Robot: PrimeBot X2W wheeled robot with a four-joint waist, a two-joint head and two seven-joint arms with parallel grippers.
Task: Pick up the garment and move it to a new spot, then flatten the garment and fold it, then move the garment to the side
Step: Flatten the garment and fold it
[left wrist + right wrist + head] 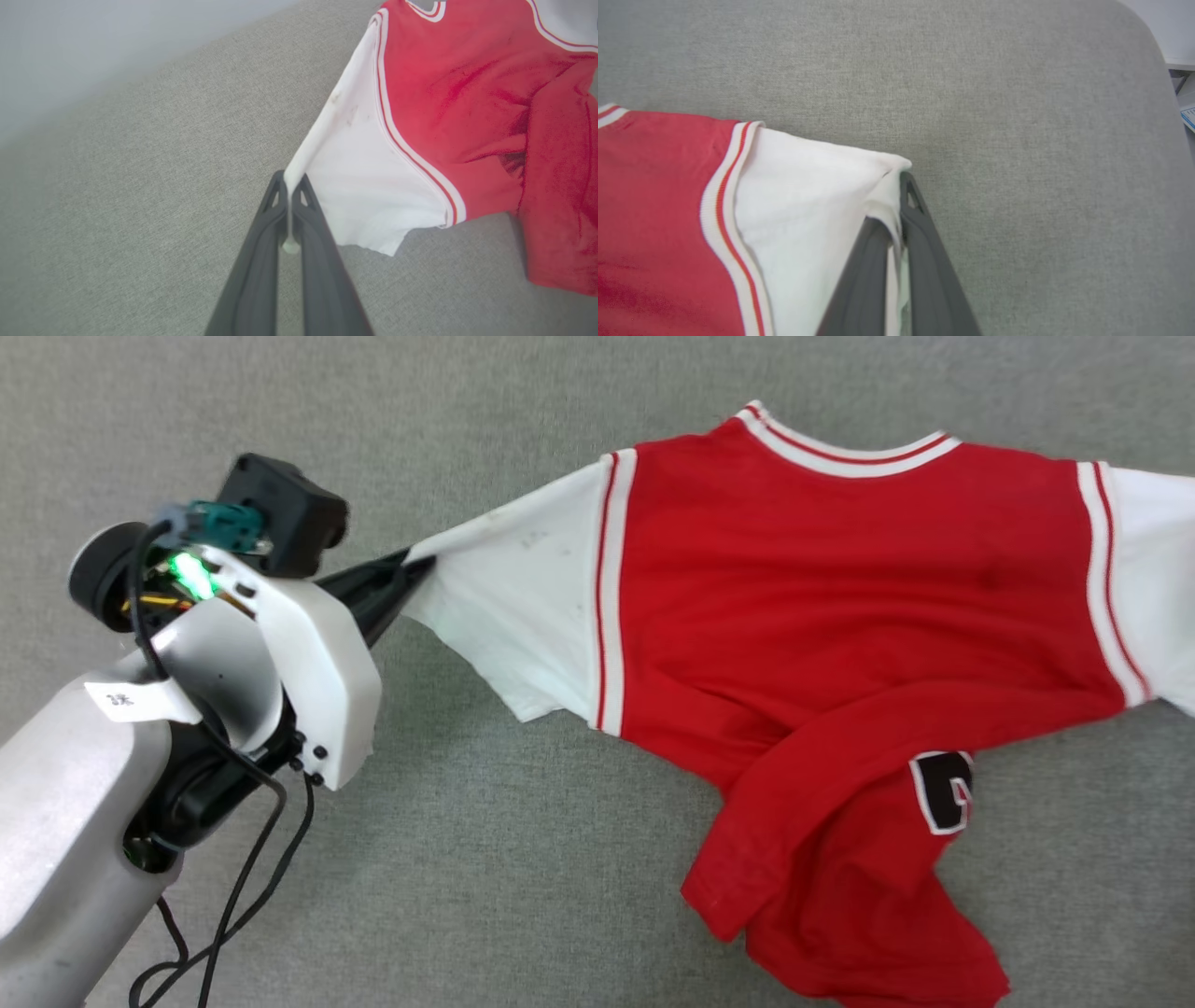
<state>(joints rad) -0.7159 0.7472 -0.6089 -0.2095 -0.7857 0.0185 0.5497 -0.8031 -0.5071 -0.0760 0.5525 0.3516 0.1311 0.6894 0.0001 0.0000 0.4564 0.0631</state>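
The garment [840, 588], a red jersey with white sleeves and striped trim, lies spread on the grey fabric surface [523, 859], its lower part crumpled with a dark print showing. My left gripper [409, 565] is shut on the tip of the white sleeve on the left, pulling it taut; the left wrist view has the garment [448, 93] with its sleeve edge pinched in my left gripper [290, 184]. In the right wrist view my right gripper [896, 196] is shut on the other white sleeve of the garment [654, 196], cloth bunched between the fingers.
Grey fabric surface [1017, 93] extends around the garment on all sides. Its rounded corner and some pale objects beyond it show at the top right of the right wrist view. My left arm's cables hang at the lower left of the head view.
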